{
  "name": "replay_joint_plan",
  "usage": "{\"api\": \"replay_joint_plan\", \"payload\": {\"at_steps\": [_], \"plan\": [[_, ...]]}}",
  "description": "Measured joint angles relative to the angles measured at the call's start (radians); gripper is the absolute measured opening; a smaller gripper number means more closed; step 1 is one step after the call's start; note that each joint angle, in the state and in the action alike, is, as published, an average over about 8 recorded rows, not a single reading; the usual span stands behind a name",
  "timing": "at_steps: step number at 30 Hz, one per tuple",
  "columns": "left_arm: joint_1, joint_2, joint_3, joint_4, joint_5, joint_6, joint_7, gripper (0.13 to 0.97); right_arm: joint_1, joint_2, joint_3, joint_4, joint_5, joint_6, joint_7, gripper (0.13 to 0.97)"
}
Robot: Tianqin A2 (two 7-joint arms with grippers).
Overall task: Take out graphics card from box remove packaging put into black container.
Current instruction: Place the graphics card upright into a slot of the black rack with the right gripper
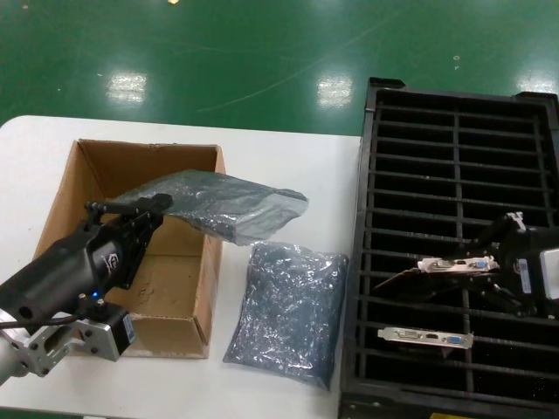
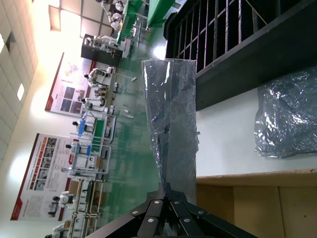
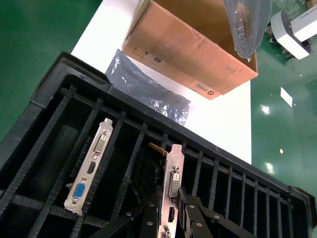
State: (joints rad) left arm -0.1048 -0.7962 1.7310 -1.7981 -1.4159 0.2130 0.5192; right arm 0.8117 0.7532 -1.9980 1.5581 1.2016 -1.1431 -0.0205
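Observation:
My right gripper (image 1: 489, 264) (image 3: 170, 204) is shut on the silver end bracket of the graphics card (image 1: 454, 264) (image 3: 174, 181). It holds the card over a slot in the near half of the black container (image 1: 454, 100) (image 3: 54, 89). My left gripper (image 1: 159, 206) (image 2: 166, 190) is shut on one end of the crinkly grey-silver packaging (image 1: 223, 205) (image 2: 171, 114). The packaging sticks out above the open brown box (image 1: 70, 188) (image 2: 257, 198) (image 3: 193, 54), towards the container.
A second card (image 1: 425, 336) (image 3: 91, 168) lies in a nearer slot of the container. A flatter, bluish crinkled bag (image 1: 288, 310) (image 2: 287, 119) (image 3: 148, 91) lies on the white table (image 1: 288, 157) between box and container. Green floor lies beyond the table.

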Motion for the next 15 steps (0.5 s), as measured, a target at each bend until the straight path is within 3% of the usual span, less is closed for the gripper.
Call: {"api": "replay_joint_plan", "payload": {"at_steps": [15], "plan": [[0.0,0.0,0.0,0.0,0.0,0.0,0.0,0.139,-0.015,0.039,0.024,0.054,-0.011,-0.015,0.001,0.187]]}}
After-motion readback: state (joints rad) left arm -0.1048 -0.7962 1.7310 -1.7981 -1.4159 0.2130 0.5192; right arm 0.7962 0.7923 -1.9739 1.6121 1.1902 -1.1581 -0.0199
